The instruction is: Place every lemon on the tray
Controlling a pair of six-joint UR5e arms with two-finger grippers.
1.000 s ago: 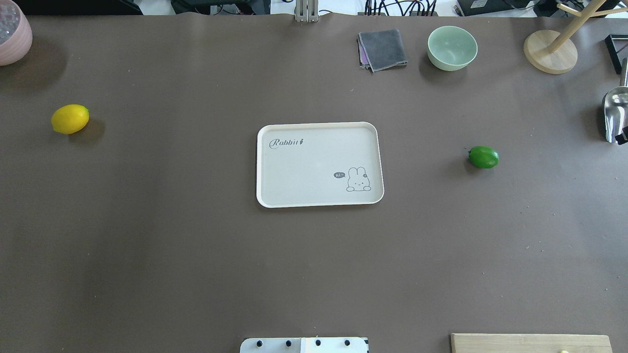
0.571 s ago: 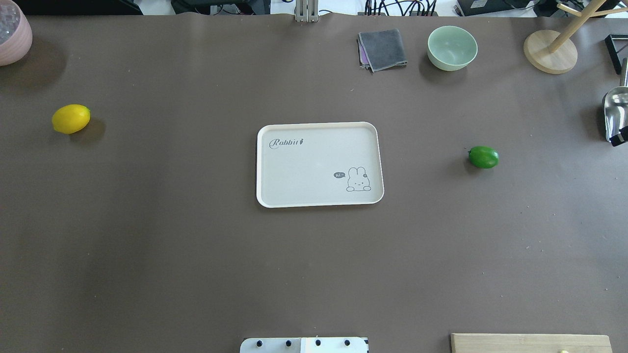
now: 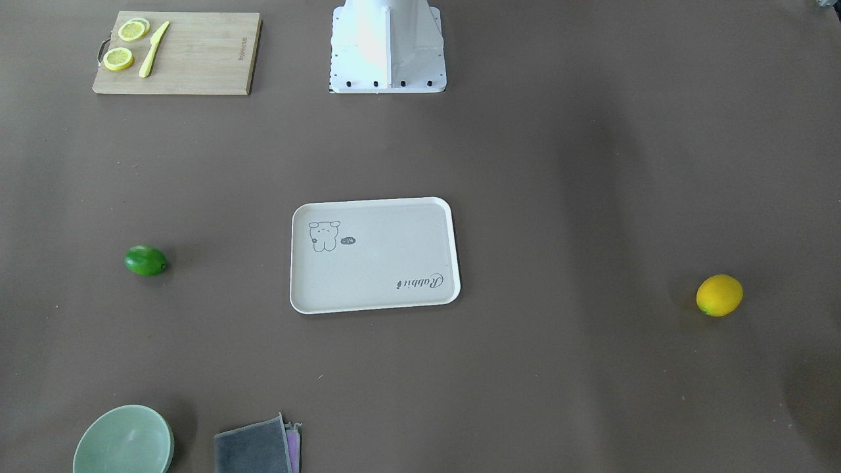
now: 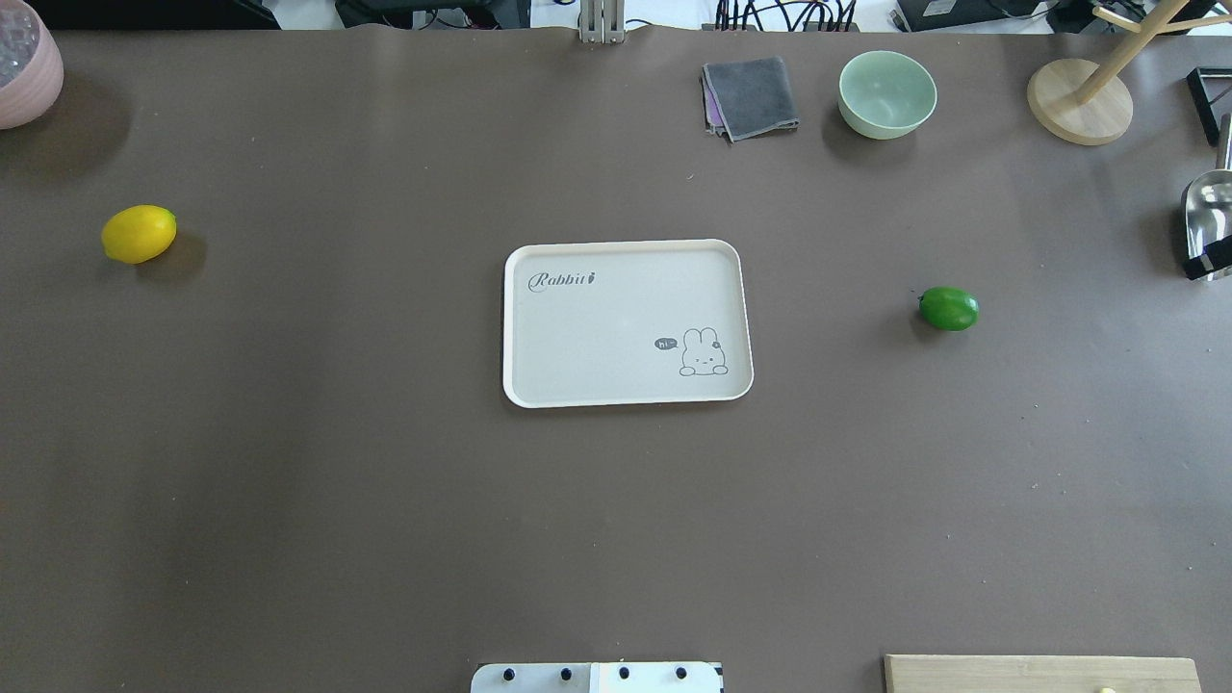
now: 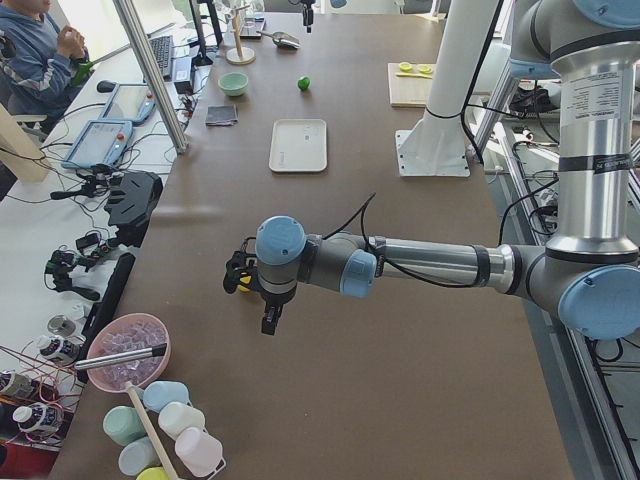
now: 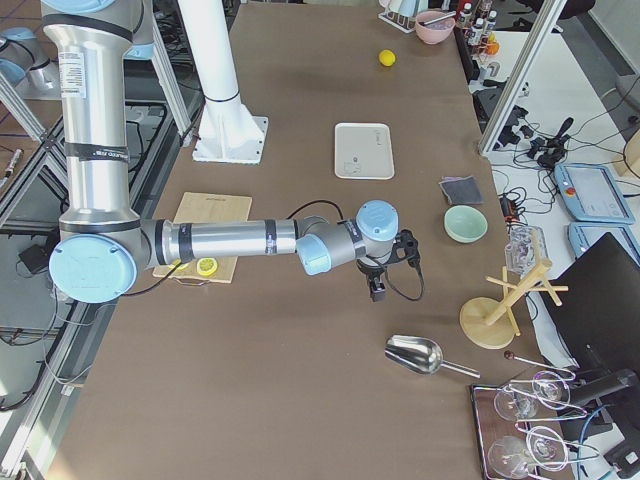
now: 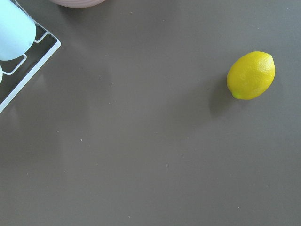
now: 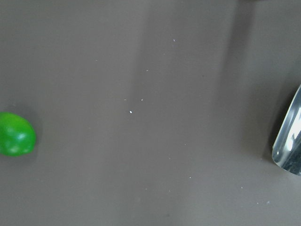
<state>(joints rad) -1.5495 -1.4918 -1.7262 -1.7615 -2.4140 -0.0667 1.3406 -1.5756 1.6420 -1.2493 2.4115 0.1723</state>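
Note:
The yellow lemon [image 4: 140,234] lies on the table far left of the tray [image 4: 597,327]; it also shows in the left wrist view [image 7: 250,75]. The green lemon [image 4: 949,308] lies right of the tray and at the left edge of the right wrist view [image 8: 16,134]. The tray is bare. My left gripper [image 5: 268,318] hangs just beside the yellow lemon; I cannot tell if it is open. My right gripper [image 6: 377,291] hangs right of the green lemon, near the scoop; only a black sliver of the gripper [image 4: 1208,260] shows overhead, state unclear.
A green bowl [image 4: 886,93], a grey cloth [image 4: 751,96] and a wooden stand [image 4: 1078,101] line the far edge. A metal scoop [image 4: 1208,217] lies far right, a pink bowl [image 4: 24,63] far left. A cutting board [image 3: 174,52] holds lemon slices and a knife.
The black sliver of my right gripper at the overhead view's right edge has crept a little inward and up. The lemons and the tray have not moved.

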